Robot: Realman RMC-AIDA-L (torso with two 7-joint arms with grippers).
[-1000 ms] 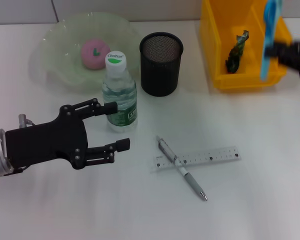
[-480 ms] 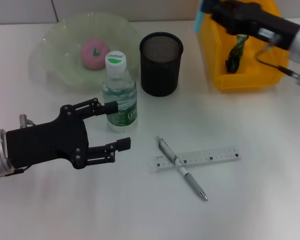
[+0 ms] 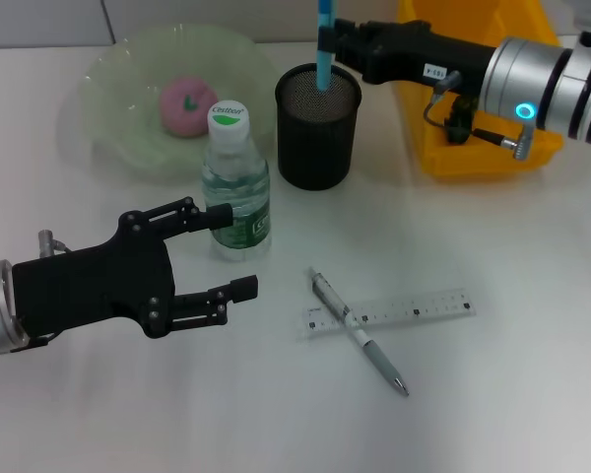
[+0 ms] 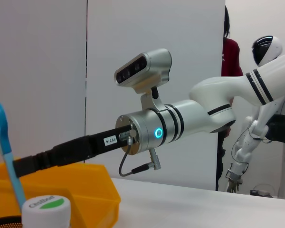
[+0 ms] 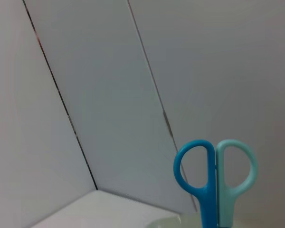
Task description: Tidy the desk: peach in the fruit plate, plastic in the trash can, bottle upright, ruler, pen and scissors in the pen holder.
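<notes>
My right gripper (image 3: 337, 41) is shut on the blue scissors (image 3: 324, 37), which hang point-down over the black mesh pen holder (image 3: 317, 126). Their handles show in the right wrist view (image 5: 214, 176) and the left wrist view (image 4: 1, 124). The bottle (image 3: 234, 187) stands upright with its white cap (image 4: 46, 209) on. Just in front of it, at the lower left, my left gripper (image 3: 236, 250) is open and holds nothing. The pink peach (image 3: 185, 105) lies in the green fruit plate (image 3: 118, 69). A ruler (image 3: 404, 309) and a pen (image 3: 360, 335) lie crossed on the desk.
The yellow trash can (image 3: 473, 158) stands at the back right, partly covered by my right arm (image 3: 532, 74). A dark piece of plastic (image 3: 456, 128) shows inside it. The white desk (image 3: 492, 394) stretches bare to the front right.
My right arm has carried the scissors leftward from over the yellow trash can to above the pen holder. The left arm has stayed put.
</notes>
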